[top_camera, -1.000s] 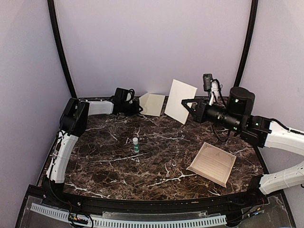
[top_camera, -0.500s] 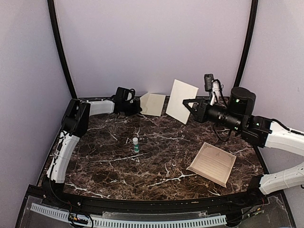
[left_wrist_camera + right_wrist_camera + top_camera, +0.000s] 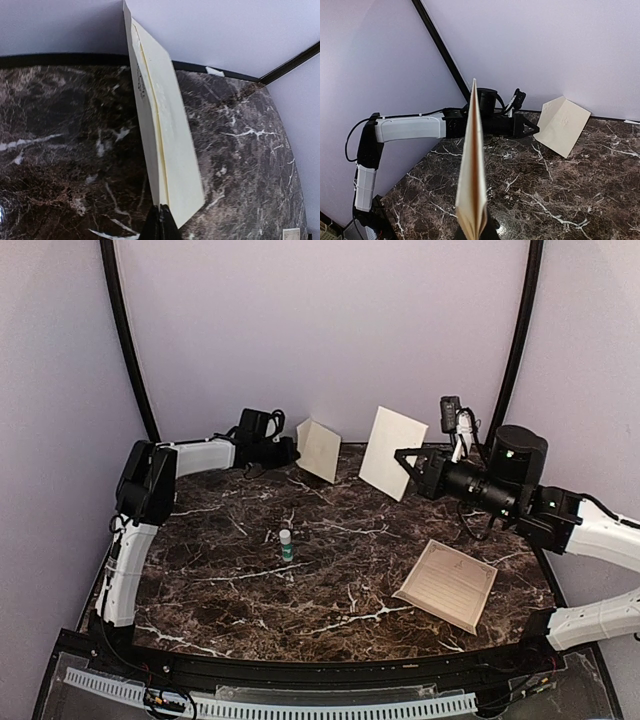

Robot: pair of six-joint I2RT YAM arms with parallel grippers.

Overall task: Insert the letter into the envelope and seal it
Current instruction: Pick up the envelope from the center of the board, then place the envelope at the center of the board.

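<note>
My table (image 3: 330, 570) shows dark brown marble with white veins. On it I see a small bottle (image 3: 286, 545), white above and green below. Right of the bottle, the letter (image 3: 447, 585) is tan, with fine lines inside a thin dark frame. Beyond the bottle, the envelope (image 3: 318, 450) and a cream sheet (image 3: 392, 453) look pale yellowish. The walls (image 3: 320, 330) are lilac.

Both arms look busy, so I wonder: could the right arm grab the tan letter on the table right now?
Probably not yet. The right hand is shut on an upright cream sheet. The letter lies flat nearby with nothing on it, so the way looks free once that hand empties.
</note>
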